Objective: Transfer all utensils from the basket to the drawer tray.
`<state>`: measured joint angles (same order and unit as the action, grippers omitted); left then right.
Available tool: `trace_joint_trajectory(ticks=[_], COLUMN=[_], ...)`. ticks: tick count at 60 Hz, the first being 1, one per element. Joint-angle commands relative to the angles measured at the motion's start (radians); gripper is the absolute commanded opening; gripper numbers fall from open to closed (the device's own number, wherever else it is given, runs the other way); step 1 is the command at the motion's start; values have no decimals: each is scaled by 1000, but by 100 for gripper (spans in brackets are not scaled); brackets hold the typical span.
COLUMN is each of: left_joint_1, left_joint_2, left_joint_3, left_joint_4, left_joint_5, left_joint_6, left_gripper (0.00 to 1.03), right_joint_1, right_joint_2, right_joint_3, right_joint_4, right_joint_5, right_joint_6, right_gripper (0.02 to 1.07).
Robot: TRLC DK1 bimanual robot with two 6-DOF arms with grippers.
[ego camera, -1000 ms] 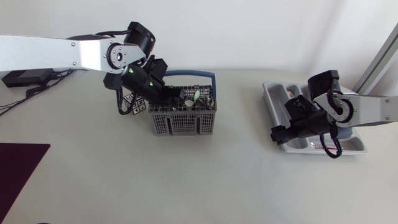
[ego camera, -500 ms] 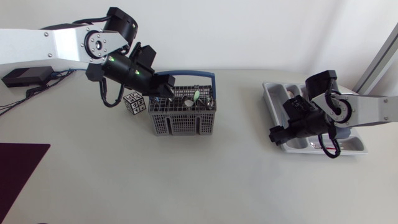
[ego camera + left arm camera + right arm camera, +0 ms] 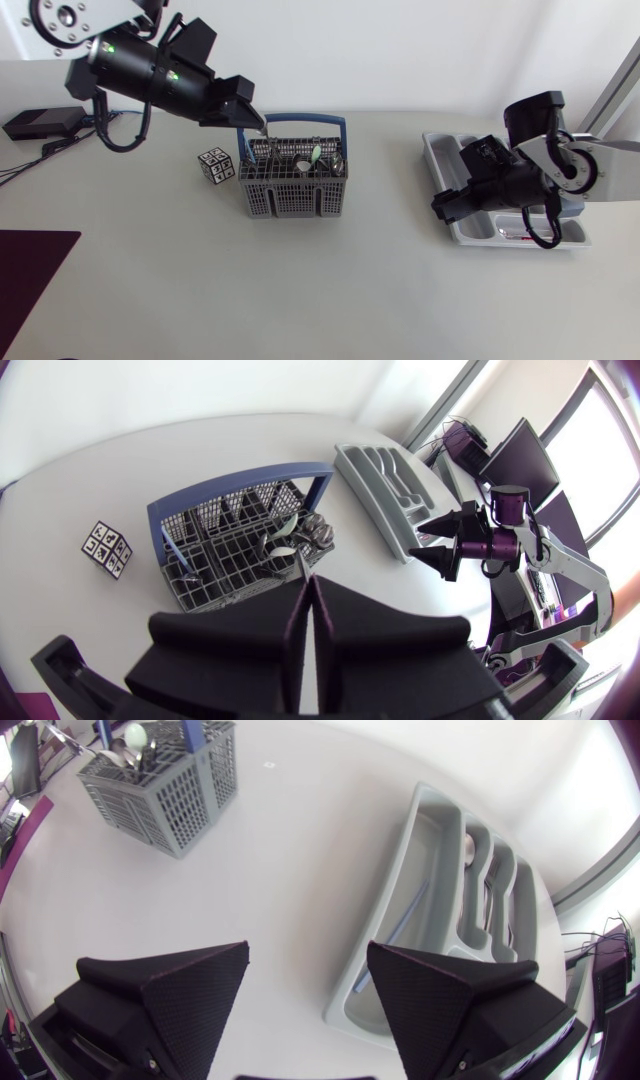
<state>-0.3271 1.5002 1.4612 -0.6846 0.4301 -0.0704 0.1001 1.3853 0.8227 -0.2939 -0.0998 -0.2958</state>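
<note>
The grey wire basket (image 3: pixel 295 195) with a blue handle holds several utensils, among them a pale green spoon (image 3: pixel 316 153). My left gripper (image 3: pixel 252 120) hangs over the basket's back left corner. It is shut on a thin silver utensil (image 3: pixel 262 134) that points down into the basket. In the left wrist view that utensil (image 3: pixel 299 563) sticks out from the gripper (image 3: pixel 302 582) above the basket (image 3: pixel 230 565). The grey drawer tray (image 3: pixel 440 160) lies at the right. My right gripper (image 3: pixel 445 208) stands open at its left rim; the right wrist view shows this gripper (image 3: pixel 308 955) empty beside the tray (image 3: pixel 400 920).
A small cube with black-and-white markers (image 3: pixel 215 165) sits just left of the basket. A dark purple mat (image 3: pixel 25 265) covers the front left corner and a black box with cables (image 3: pixel 40 122) lies at the back left. A spoon (image 3: pixel 470 845) lies in the tray.
My left arm has drawn up and back to the left from inside the basket, still shut, lifting the silver utensil. The right gripper has stayed by the tray's left rim.
</note>
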Motion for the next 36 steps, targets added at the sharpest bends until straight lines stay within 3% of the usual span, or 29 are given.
trace_joint_trajectory(ticks=[1,18,23,36], left_joint_1=[-18,-144,-182,-225], left_joint_2=[-54,-144,-150,-86], left_joint_3=[13,-62,-73,-96], left_joint_4=[-20,-18,-18,-18], left_joint_5=[10,12,13,164], left_joint_6=[7,104,127,167], left_gripper=[5,5,5,5], right_joint_1=[20,122,150,250], right_joint_2=[-71,-305,-348,-416], right_joint_3=[-33,-79,-88,-119], right_joint_4=[-22,-68,-94,-114], right_joint_5=[-40,-166,-225,-324], right_joint_6=[7,-39,-40,-46], right_gripper=[89,94,101,102])
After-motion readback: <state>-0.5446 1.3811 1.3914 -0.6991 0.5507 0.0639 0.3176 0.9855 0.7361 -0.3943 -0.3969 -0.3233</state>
